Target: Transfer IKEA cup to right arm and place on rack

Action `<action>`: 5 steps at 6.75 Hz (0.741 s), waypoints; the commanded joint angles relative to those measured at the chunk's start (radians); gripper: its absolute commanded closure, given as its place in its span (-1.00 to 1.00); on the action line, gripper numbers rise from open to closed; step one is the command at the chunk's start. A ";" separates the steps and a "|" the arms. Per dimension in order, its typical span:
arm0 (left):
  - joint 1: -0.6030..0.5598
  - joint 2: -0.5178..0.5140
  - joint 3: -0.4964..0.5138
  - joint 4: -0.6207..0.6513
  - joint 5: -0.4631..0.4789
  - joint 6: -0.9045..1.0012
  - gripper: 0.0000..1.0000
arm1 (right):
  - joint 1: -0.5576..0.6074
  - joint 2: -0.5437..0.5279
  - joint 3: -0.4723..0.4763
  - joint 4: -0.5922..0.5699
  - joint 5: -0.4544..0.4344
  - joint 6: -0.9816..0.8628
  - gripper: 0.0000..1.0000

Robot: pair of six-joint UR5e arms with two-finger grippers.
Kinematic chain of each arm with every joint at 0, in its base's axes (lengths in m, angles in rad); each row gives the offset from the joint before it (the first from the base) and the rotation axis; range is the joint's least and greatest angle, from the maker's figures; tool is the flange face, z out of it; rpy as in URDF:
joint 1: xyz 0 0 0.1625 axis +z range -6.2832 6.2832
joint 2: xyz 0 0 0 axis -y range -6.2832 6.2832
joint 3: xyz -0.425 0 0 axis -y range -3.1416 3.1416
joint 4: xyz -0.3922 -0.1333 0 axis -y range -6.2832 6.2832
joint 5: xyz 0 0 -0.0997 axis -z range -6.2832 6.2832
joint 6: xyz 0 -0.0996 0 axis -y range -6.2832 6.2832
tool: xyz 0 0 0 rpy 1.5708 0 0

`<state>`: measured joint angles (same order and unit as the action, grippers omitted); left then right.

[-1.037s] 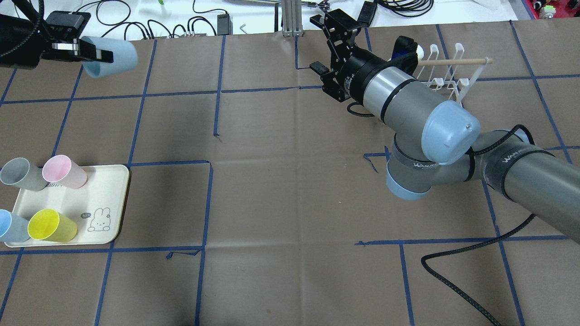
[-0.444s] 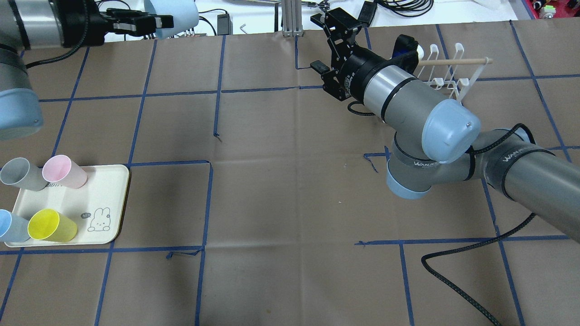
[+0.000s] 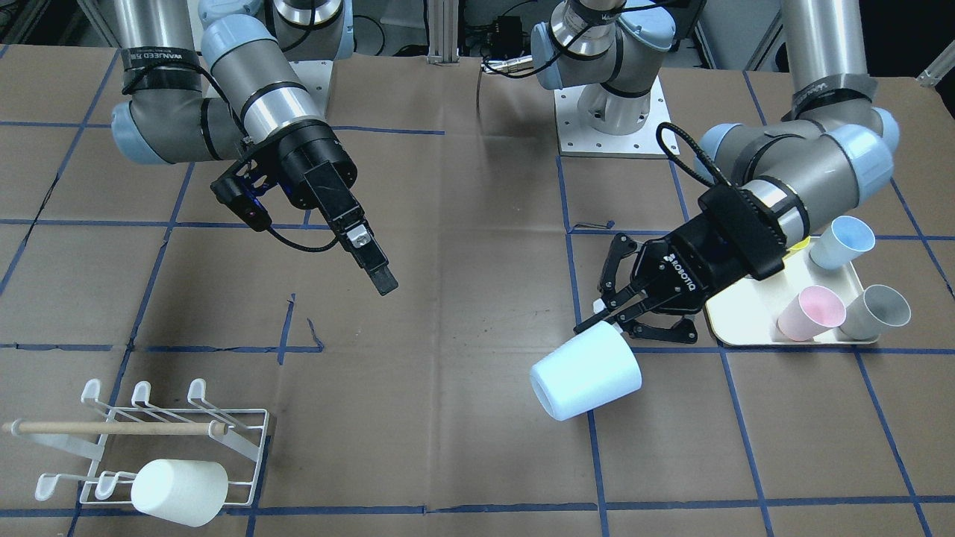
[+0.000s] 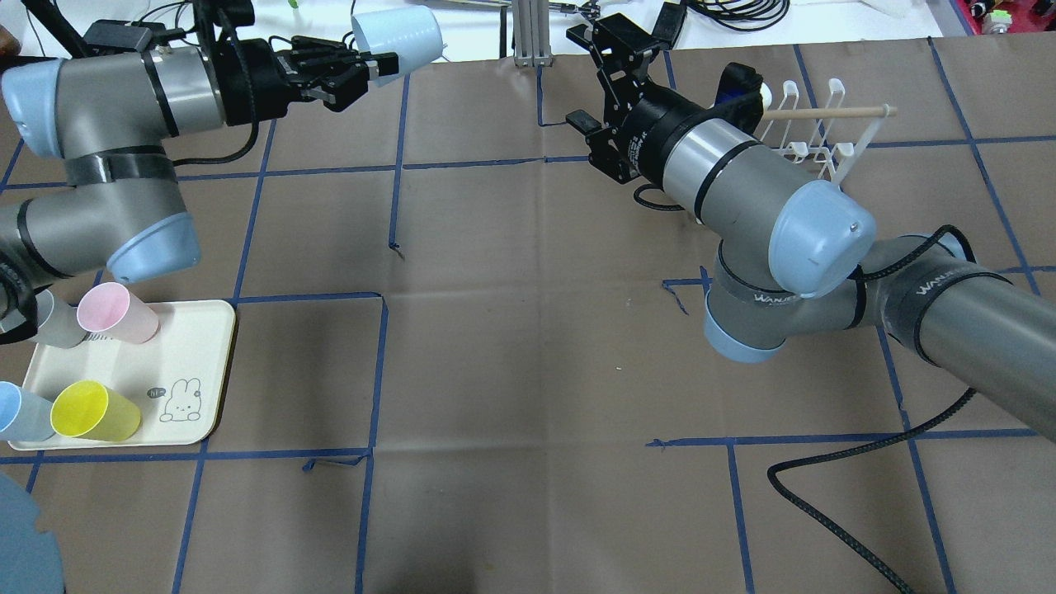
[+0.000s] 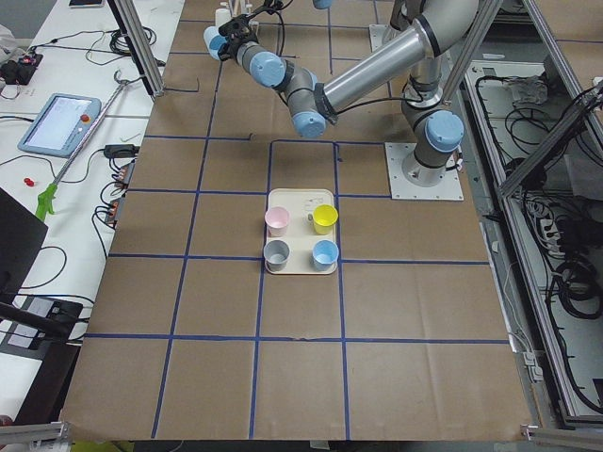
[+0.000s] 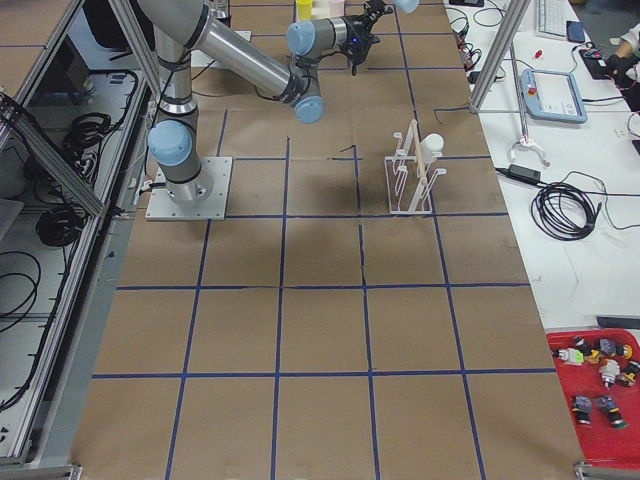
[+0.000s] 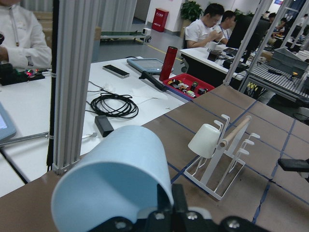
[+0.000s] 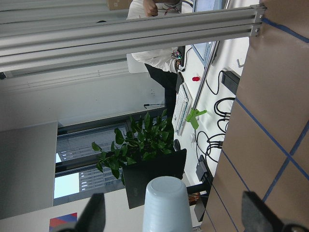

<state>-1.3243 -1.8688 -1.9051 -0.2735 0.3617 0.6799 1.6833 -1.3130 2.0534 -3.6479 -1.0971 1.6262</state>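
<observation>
Pale-blue cup point(image 3: 586, 373) x1 is up in the air over the table point(image 4: 528, 330), L arm's half. It lies on its side, pinched at the rim by L gripper point(image 3: 608, 326), jaws clamped on the wall w/ one finger inside (L wrist view). Its base points toward R gripper point(image 4: 569, 79), and it's well apart from the rack point(image 3: 149, 447). R gripper: jaws wide apart, nothing btwn them, up off the table. Rack x1 on R arm's side, w/ 1 wooden dowel point(image 3: 112, 428) across it and 1 white cup point(image 3: 179, 491) hung on a prong. Tray point(image 4: 190, 346) x1, cream, near L arm, w/ 4 cups: pink cup point(image 5: 277, 221), yellow cup point(image 5: 324, 218), grey cup point(image 5: 276, 252), blue cup point(image 5: 325, 253). Total 6 cups, 2 arms.
</observation>
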 commanded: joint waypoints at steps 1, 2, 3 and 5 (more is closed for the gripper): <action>-0.009 -0.026 -0.133 0.282 -0.063 -0.086 1.00 | -0.001 0.001 0.001 0.003 -0.001 -0.002 -1.00; -0.062 -0.020 -0.137 0.292 -0.046 -0.112 1.00 | -0.001 0.003 0.004 0.006 -0.001 0.000 -1.00; -0.114 -0.003 -0.134 0.293 -0.017 -0.143 1.00 | -0.002 0.015 0.005 0.008 -0.010 -0.002 -1.00; -0.135 -0.006 -0.134 0.313 0.016 -0.158 1.00 | -0.001 0.028 -0.001 0.058 -0.056 -0.012 -0.99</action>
<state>-1.4468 -1.8742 -2.0381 0.0257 0.3651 0.5309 1.6817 -1.2903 2.0547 -3.6185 -1.1371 1.6205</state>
